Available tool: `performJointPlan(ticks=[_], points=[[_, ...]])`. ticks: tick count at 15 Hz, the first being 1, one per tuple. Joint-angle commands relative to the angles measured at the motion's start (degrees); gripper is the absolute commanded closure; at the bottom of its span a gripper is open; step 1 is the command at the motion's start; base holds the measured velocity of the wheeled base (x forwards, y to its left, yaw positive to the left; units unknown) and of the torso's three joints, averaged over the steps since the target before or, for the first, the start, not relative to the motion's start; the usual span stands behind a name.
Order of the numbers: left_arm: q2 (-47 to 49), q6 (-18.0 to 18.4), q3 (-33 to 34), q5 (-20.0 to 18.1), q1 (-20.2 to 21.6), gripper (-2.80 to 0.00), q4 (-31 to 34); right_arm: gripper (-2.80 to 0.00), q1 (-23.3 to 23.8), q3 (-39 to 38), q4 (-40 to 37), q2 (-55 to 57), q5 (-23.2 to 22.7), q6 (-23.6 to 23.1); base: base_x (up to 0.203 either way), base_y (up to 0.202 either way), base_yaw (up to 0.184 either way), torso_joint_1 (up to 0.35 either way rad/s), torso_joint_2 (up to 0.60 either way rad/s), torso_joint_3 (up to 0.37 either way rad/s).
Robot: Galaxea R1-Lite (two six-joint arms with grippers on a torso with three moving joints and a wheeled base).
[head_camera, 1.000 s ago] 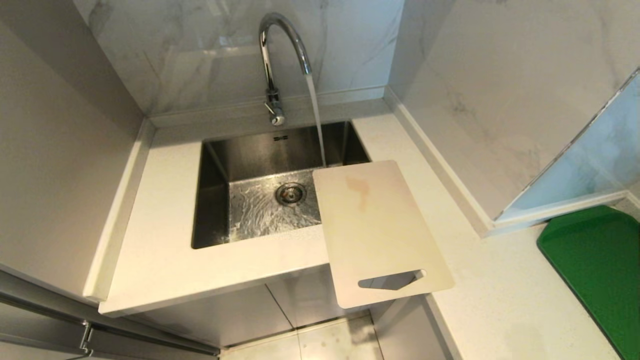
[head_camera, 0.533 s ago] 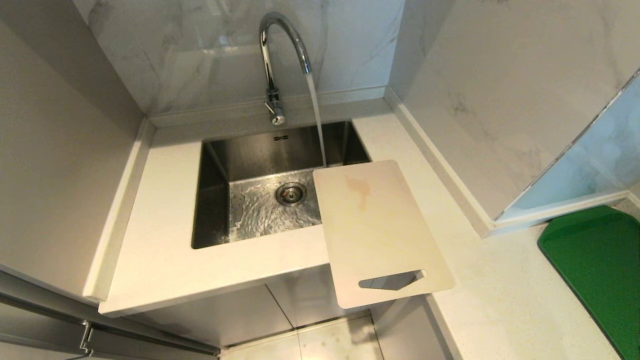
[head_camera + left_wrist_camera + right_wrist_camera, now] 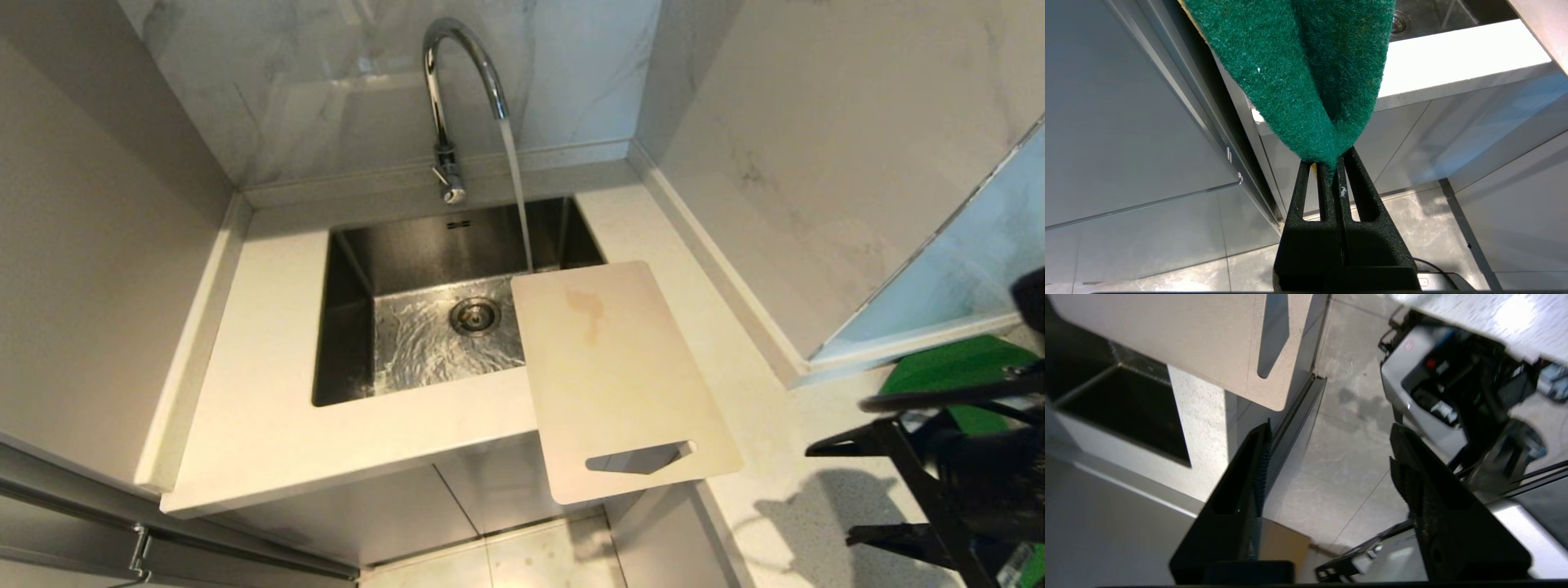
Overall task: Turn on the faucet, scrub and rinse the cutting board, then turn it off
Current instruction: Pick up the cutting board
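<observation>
The chrome faucet (image 3: 457, 73) is running, and its stream (image 3: 516, 204) falls into the steel sink (image 3: 347, 327) just behind the cutting board (image 3: 620, 376). The cream board lies flat over the sink's right rim. A brownish stain (image 3: 589, 309) marks its face, and the handle slot (image 3: 641, 457) overhangs the counter front. My right gripper (image 3: 829, 492) hovers open and empty over the counter to the board's right. In the right wrist view this gripper (image 3: 1331, 428) is apart from the board (image 3: 1188, 335). My left gripper (image 3: 1327, 161), raised in front of the counter, is shut on a green sponge (image 3: 1306, 73).
The faucet's small lever (image 3: 441, 175) sticks out at its base. A green mat (image 3: 947, 367) lies on the counter at the far right, partly behind my right arm. Marble walls close in the back and right. The white counter (image 3: 261, 392) runs left of the sink.
My right arm has swung up into the head view at the lower right with its jaws open. Board, faucet and water stand as before.
</observation>
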State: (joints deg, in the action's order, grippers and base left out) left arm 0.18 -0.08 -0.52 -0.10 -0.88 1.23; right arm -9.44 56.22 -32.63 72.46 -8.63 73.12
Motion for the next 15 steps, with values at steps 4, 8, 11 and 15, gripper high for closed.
performJointPlan(ticks=[4,8,11,15], points=[[0.08,-0.01,0.0,0.01,0.0,0.0,0.0,-2.8,-10.56,7.9,0.72,20.98,4.37,14.06,0.0,0.0,0.0,0.0,0.0,0.0],[0.08,-0.01,0.0,0.01,0.0,0.0,0.0,-2.8,-11.47,8.77,3.2,24.88,4.67,14.98,0.0,0.0,0.0,0.0,0.0,0.0],[0.08,-0.01,0.0,0.01,0.0,0.0,0.0,-2.8,-11.4,8.91,4.5,28.54,4.9,14.94,0.0,0.0,0.0,0.0,0.0,0.0],[0.08,-0.01,0.0,0.01,0.0,0.0,0.0,-2.8,-11.39,8.58,5.17,31.95,5.17,14.99,0.0,0.0,0.0,0.0,0.0,0.0]])
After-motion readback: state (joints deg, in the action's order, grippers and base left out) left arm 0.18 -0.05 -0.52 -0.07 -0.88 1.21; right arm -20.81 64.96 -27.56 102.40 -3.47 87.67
